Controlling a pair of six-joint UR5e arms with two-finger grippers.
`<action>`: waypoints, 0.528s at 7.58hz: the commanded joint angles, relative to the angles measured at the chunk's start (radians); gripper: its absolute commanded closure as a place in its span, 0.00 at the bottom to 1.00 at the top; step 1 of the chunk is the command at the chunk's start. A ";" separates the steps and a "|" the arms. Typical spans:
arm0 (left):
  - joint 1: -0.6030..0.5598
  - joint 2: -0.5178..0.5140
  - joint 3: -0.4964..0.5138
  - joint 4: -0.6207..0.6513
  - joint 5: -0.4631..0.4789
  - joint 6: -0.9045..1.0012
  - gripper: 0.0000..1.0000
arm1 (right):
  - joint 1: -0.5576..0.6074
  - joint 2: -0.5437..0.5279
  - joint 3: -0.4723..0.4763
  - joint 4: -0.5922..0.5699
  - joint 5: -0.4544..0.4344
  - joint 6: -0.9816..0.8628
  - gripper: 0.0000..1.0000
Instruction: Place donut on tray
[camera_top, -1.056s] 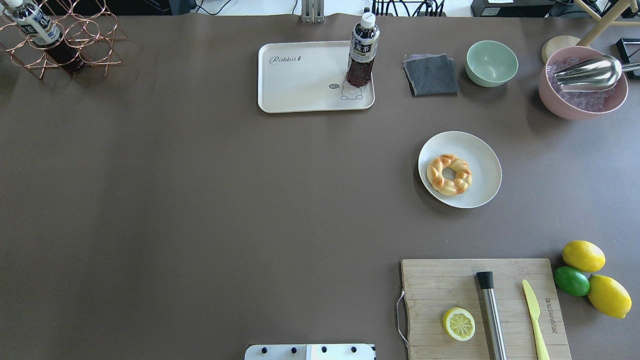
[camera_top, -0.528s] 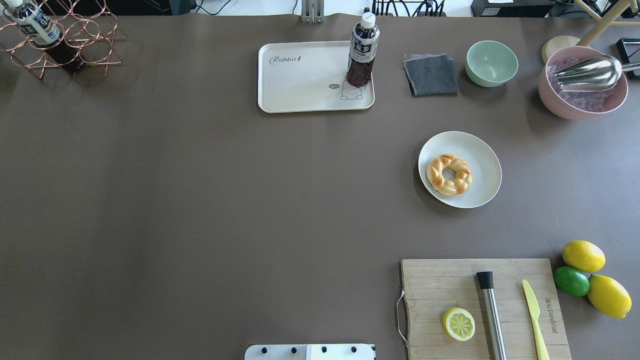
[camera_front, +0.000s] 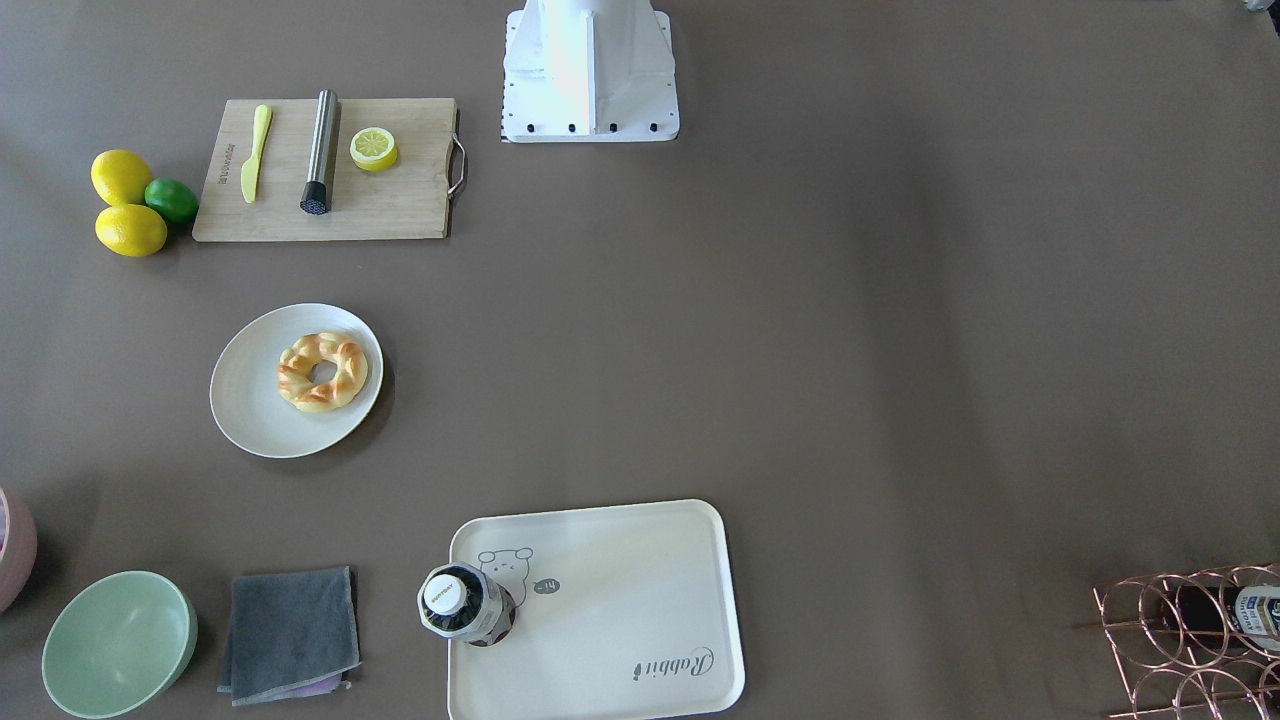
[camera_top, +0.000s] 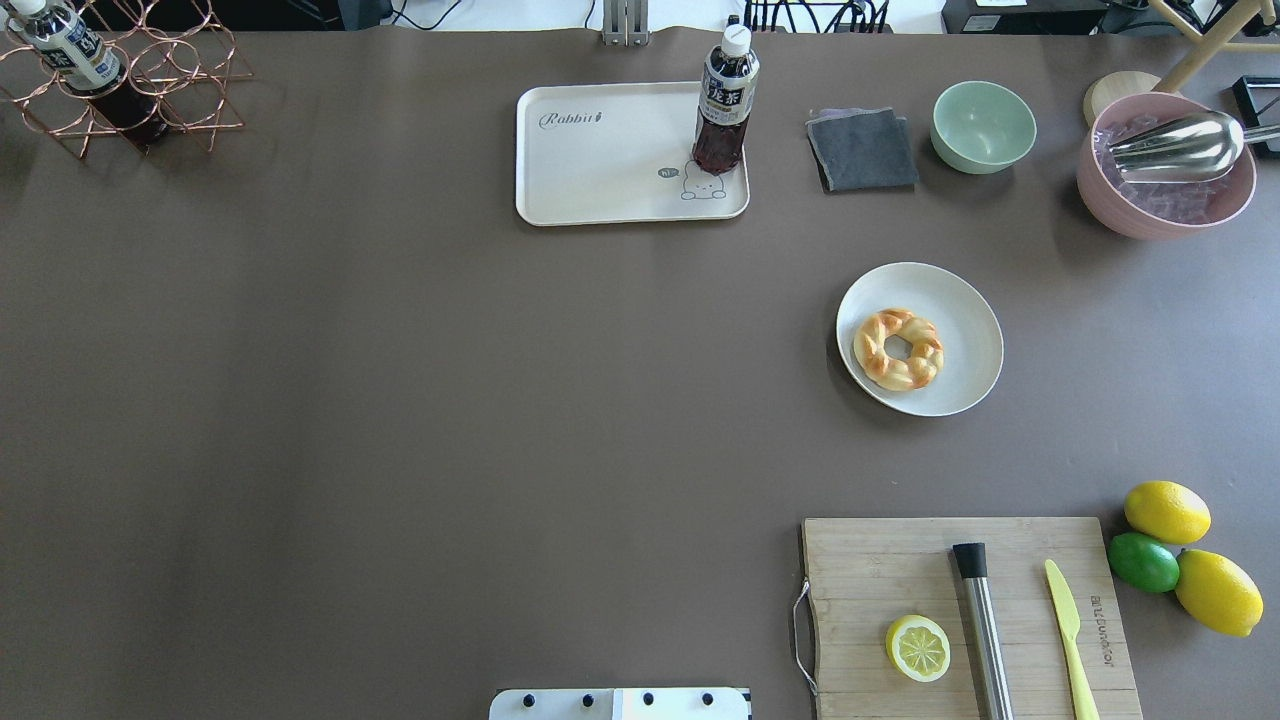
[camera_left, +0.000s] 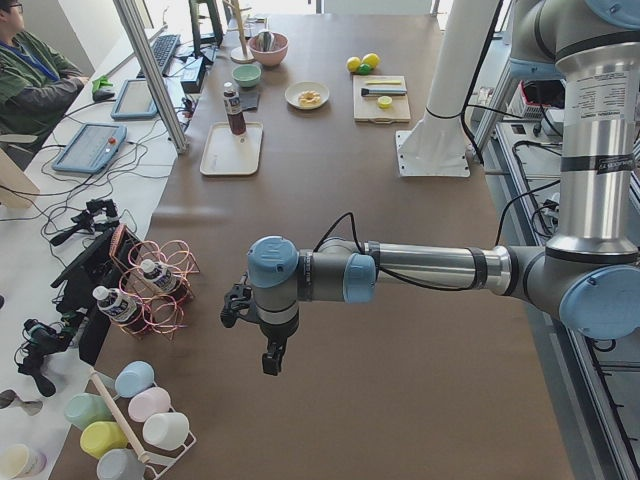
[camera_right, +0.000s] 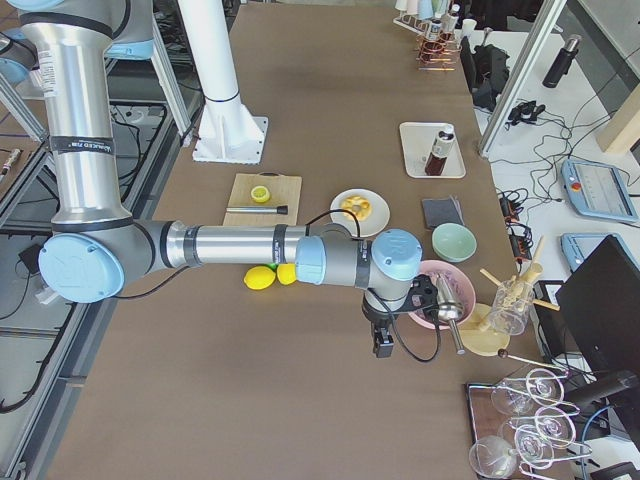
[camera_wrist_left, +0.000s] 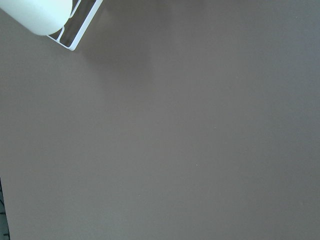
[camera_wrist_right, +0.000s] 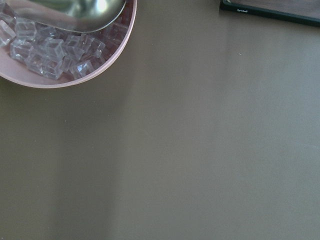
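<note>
The golden twisted donut (camera_top: 898, 349) lies on a round white plate (camera_top: 965, 315) right of the table's middle; it also shows in the front-facing view (camera_front: 322, 372). The cream tray (camera_top: 600, 170) with the bear drawing sits at the far edge, and a dark tea bottle (camera_top: 726, 100) stands on its right corner. Neither gripper shows in the overhead or front-facing view. The left gripper (camera_left: 270, 366) hangs over bare table at the robot's far left. The right gripper (camera_right: 383, 348) hangs near the pink bowl. I cannot tell whether either is open or shut.
A wooden cutting board (camera_top: 880, 570) with a lemon half (camera_top: 917, 647), a steel muddler and a yellow knife lies near right. Lemons and a lime (camera_top: 1143, 561) lie beside it. A green bowl (camera_top: 983, 125), a grey cloth (camera_top: 862, 150), a pink ice bowl (camera_top: 1160, 210) and a copper rack (camera_top: 150, 90) line the far edge.
</note>
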 joint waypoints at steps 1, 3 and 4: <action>0.000 0.009 0.007 -0.043 -0.011 0.003 0.02 | 0.000 0.002 0.003 0.001 -0.001 0.000 0.00; 0.001 -0.010 0.009 -0.035 -0.008 0.005 0.01 | -0.003 0.019 0.075 -0.003 -0.013 0.000 0.00; 0.001 -0.013 0.001 -0.047 -0.026 0.005 0.01 | -0.003 0.018 0.080 -0.005 0.001 0.003 0.00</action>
